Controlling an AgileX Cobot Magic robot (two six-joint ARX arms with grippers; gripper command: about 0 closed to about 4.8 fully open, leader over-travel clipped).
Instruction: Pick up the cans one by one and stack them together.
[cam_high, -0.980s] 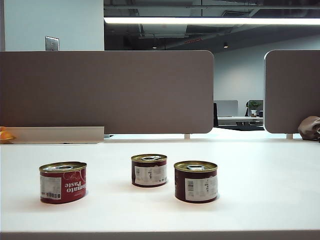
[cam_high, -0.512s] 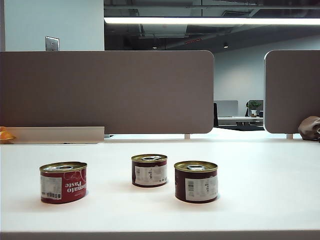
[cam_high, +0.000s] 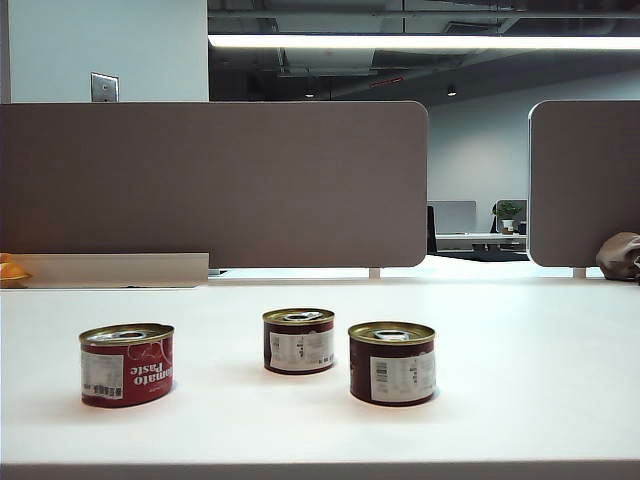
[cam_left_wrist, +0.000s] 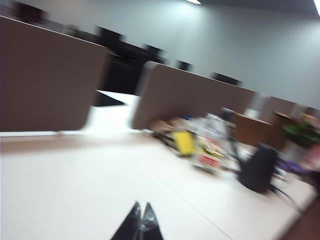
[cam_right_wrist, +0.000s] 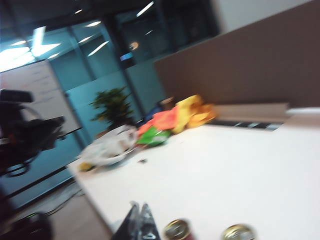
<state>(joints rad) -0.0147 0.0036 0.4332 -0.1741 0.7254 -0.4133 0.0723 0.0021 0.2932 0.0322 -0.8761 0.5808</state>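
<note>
Three cans stand apart on the white table (cam_high: 520, 340) in the exterior view: a bright red Tomato Paste can (cam_high: 126, 364) at the left, a dark maroon can (cam_high: 298, 341) in the middle and another maroon can (cam_high: 392, 363) right of it. Neither arm shows in that view. In the blurred left wrist view my left gripper (cam_left_wrist: 141, 206) is shut and empty above bare table, with no can in sight. In the right wrist view my right gripper (cam_right_wrist: 138, 206) is shut and empty; two gold can tops (cam_right_wrist: 177, 229) (cam_right_wrist: 239, 232) peek in at the frame edge beside it.
Grey partition panels (cam_high: 215, 180) stand behind the table. Clutter lies on neighbouring desks: a yellow item (cam_left_wrist: 184, 142), a black bag (cam_left_wrist: 257, 168), and colourful packets (cam_right_wrist: 175, 120) with a white bag (cam_right_wrist: 107, 147). The table edge drops off near my right gripper.
Nothing in the exterior view has changed; the three cans stand where they were.
</note>
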